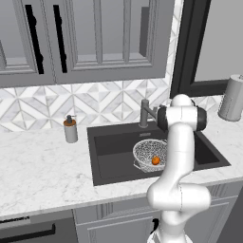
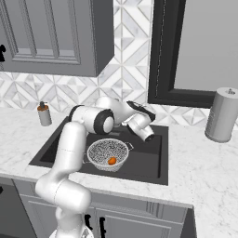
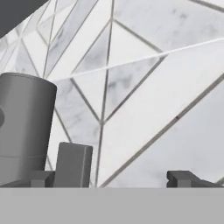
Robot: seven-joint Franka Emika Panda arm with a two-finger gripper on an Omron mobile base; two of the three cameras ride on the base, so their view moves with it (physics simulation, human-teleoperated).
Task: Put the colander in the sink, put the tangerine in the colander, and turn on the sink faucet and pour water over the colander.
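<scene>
The colander [image 1: 151,154] is seen standing upright in the sink [image 1: 114,161], its open mouth turned up, set toward the right half of the basin on the dark floor. The tangerine [image 1: 155,161] lies inside the colander, low against the near right of the mesh bowl; in the right base view it is found at the same place, near the front wall of the colander [image 2: 108,154]. The faucet [image 1: 144,113] stands upright at the back rim of the sink, its spout angled forward and to the right over the basin. The gripper [image 2: 148,135] is held at the back of the sink beside the faucet, with its fingers spread wide and the faucet's handle between them. In the hand view the grey post of the faucet [image 3: 24,127] is seen close at the left, with the tiled wall [image 3: 144,87] behind it. A soap bottle [image 1: 70,129] stands on the counter [image 1: 42,175] left of the sink
</scene>
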